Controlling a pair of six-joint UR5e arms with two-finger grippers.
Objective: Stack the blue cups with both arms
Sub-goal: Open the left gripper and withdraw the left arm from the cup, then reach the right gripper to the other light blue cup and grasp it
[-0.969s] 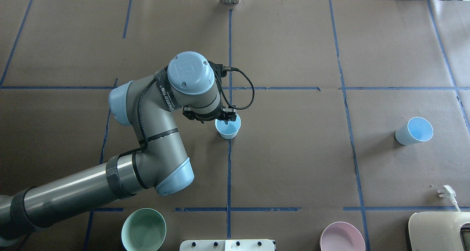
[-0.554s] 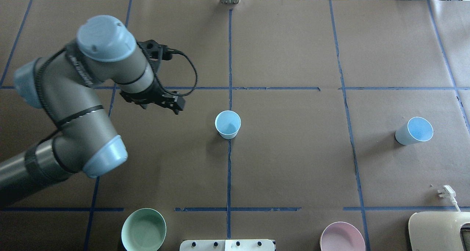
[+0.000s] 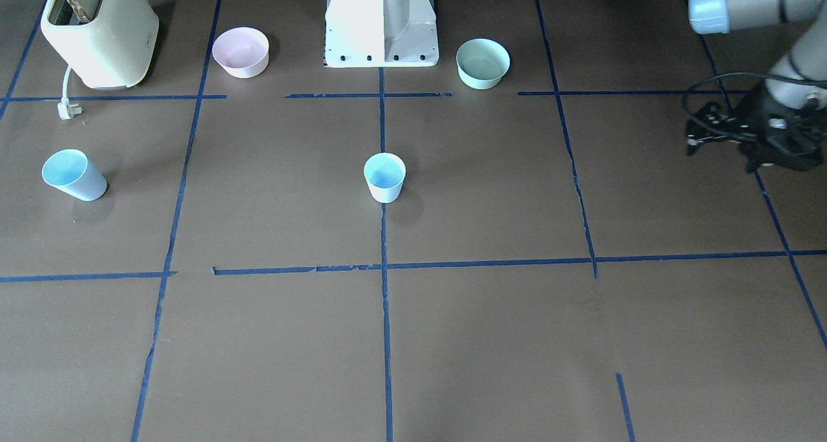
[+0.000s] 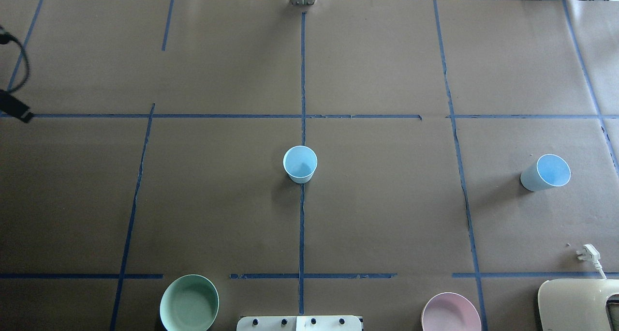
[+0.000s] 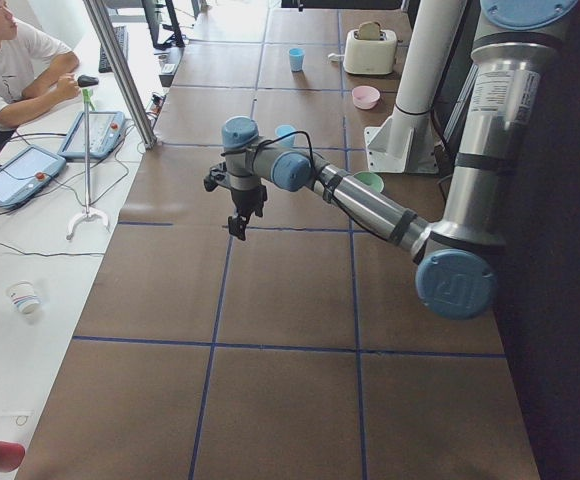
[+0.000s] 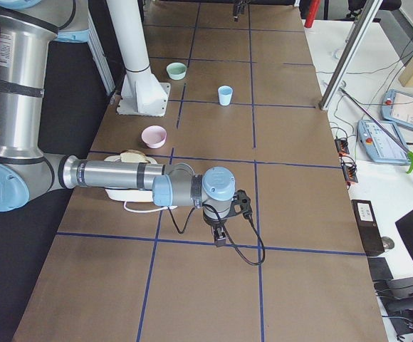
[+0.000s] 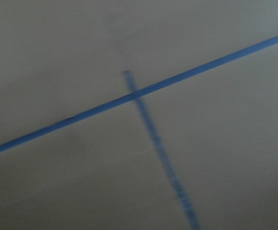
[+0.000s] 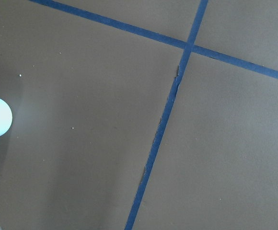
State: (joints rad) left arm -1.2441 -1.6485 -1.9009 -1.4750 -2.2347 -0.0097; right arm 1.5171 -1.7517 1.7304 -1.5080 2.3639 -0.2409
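One blue cup [image 4: 300,164] stands upright at the table's middle, on the centre tape line; it also shows in the front view [image 3: 384,177]. The other blue cup [image 4: 545,172] stands far to the right, and shows in the front view [image 3: 73,175]. My left gripper [image 3: 749,151] hangs empty over the table's left side, far from both cups, and looks open; only its tip [image 4: 17,109] shows at the overhead view's left edge. My right gripper [image 6: 219,234] shows only in the exterior right view, low over the table; I cannot tell whether it is open or closed.
A mint-green bowl [image 4: 189,303] and a pink bowl [image 4: 450,312] sit near the white pedestal [image 3: 381,22]. A cream toaster [image 3: 100,31] with its plug [image 4: 587,252] stands at the near right corner. Blue tape lines cross the brown table cover.
My left gripper has let go of the middle cup and swung away to the left, almost out of the overhead view. The cup stays upright where it was.
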